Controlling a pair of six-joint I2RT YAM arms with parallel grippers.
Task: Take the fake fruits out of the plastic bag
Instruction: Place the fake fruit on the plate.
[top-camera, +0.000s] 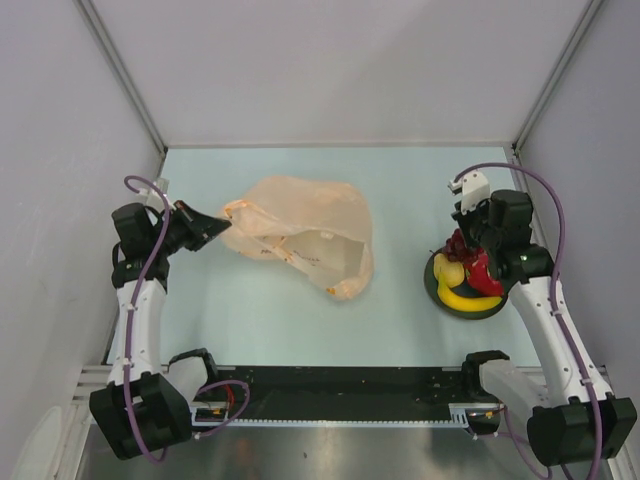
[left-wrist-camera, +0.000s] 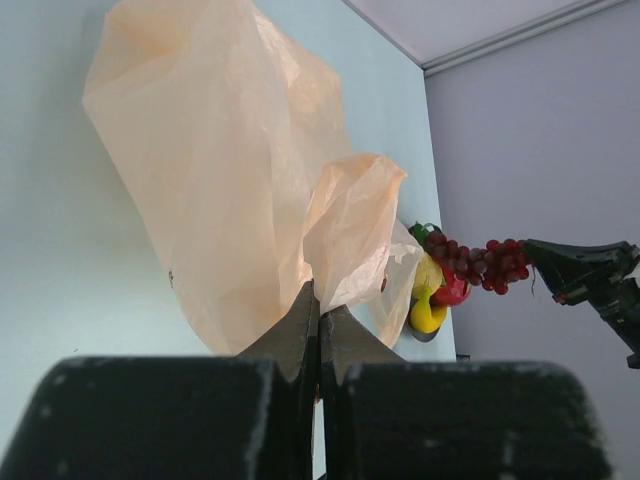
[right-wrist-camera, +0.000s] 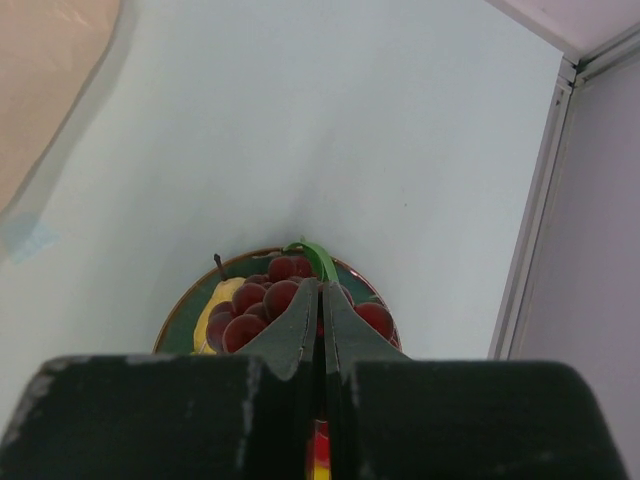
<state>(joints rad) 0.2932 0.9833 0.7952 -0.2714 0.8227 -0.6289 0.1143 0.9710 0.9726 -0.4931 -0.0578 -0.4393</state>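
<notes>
Fake fruits (top-camera: 462, 296) lie under the right hand (right-wrist-camera: 320, 292) — it pinches the grapes (right-wrist-camera: 252, 305); left hand (left-wrist-camera: 319, 318) pinches the plastic bag (top-camera: 300, 232).

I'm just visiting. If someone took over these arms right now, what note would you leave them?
Left tool: shut, pinching an edge of the plastic bag.
Right tool: shut on the red grapes, over the plate.
Done: banana and a red fruit lie on the plate.
To do: set the grapes down; check the bag, though no fruit shows through it.
</notes>
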